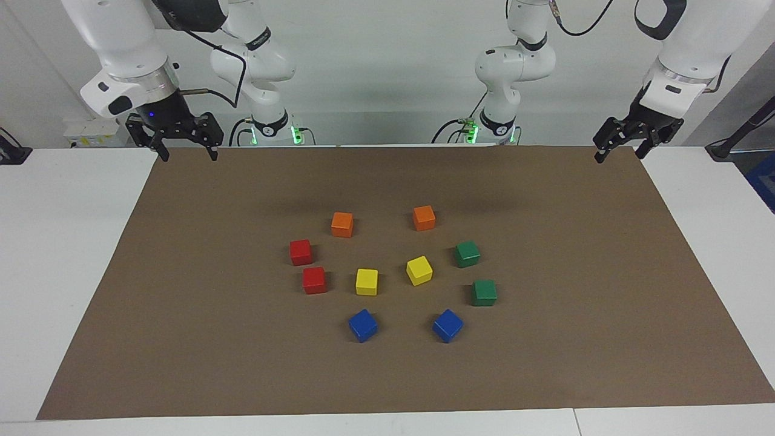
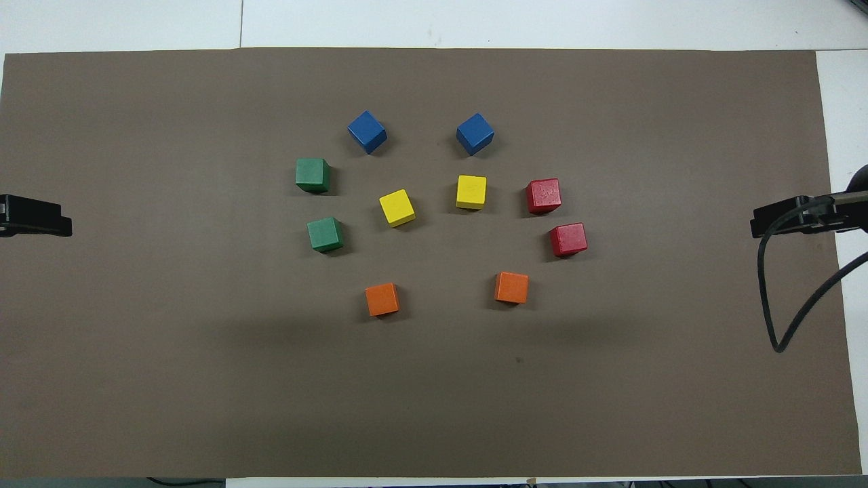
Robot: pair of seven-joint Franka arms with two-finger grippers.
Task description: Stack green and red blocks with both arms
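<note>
Overhead view showed green blocks (image 2: 312, 174) and red blocks (image 2: 543, 196) lying flat, unstacked; left gripper (image 1: 621, 148) and right gripper (image 1: 179, 142) hung spread apart, empty.

- The left arm (image 1: 696, 36) comes down from its base and bends at the wrist, so that its gripper tilts slightly.
- The left gripper (image 1: 620, 151) hangs in the air with its two fingers (image 1: 600, 154) spread apart and nothing between them.
- The right arm (image 1: 121, 48) waits in a mirrored pose, wrist down.
- The right gripper (image 1: 187, 152) points straight down, fingers (image 1: 163, 152) wide apart and the gap between them bare.
</note>
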